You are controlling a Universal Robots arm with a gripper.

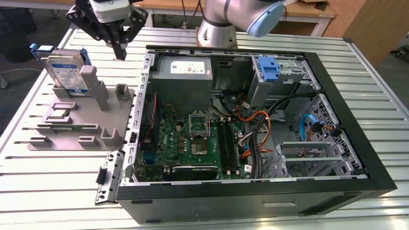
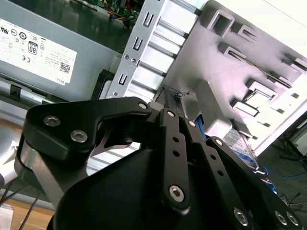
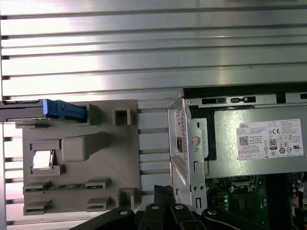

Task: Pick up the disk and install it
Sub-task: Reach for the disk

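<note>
Finding 1, at the exterior view's left. The disk (image 1: pixel 64 72) stood on edge at the far left corner of a grey fixture plate (image 1: pixel 67 132), its label facing the near side and its blue carrier frame showing along the top edge. It leaned between the plate's upright posts. Nothing touched it. The first wrist view showed the same blue frame (image 3: pixel 64 109) seated at the plate's edge.

Finding 2, right of the disk. The gripper (image 1: pixel 119 53) hung over the far edge of the plate, near the disk but apart from it, between the disk and the far left corner of the computer case (image 1: pixel 255 194). Its fingers were drawn together to a single point and held nothing.

Finding 3, centre and right. The case lay open on the slatted metal table (image 1: pixel 377 81). Inside, the power supply (image 1: pixel 184 69) sat at the far left, and the motherboard (image 1: pixel 191 141) lay nearer. A blue bracket (image 1: pixel 268 69) sat in the bay at the far right, and a bare metal cage (image 1: pixel 307 154) stood at the near right. No drive was seen in either bay.

Assessment. The task stood at its very start. The disk had not been grasped or lifted, and nothing had been installed in the case. Both the pick-up and the installation were judged outstanding.
</note>
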